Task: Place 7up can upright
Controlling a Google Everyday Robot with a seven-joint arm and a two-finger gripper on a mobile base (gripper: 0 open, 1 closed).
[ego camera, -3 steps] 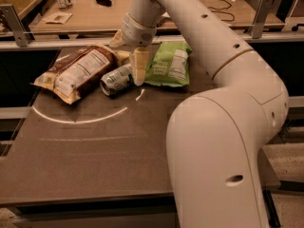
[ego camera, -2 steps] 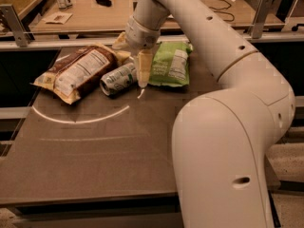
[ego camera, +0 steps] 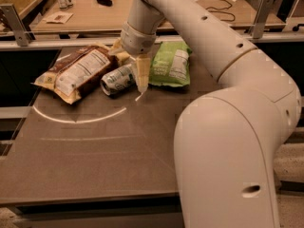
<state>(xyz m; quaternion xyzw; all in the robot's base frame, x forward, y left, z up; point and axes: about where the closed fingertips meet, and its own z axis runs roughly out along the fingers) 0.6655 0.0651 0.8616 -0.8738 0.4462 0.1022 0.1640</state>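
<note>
The 7up can (ego camera: 117, 80) lies on its side on the brown table (ego camera: 95, 146), silver top facing front left. It rests between a brown snack bag and a light-green bag. My gripper (ego camera: 141, 87) points down at a slant at the can's right end, right next to it and close above the table. I cannot tell whether it touches the can. My arm comes in from the upper right and hides part of the table's right side.
A brown snack bag (ego camera: 76, 72) lies left of the can, touching it. A flat light-green snack bag (ego camera: 171, 64) lies right of the gripper. A metal rail (ego camera: 71, 42) runs along the table's far edge, with another desk behind.
My gripper has come down a little beside the can's right end. The can and both bags have not moved.
</note>
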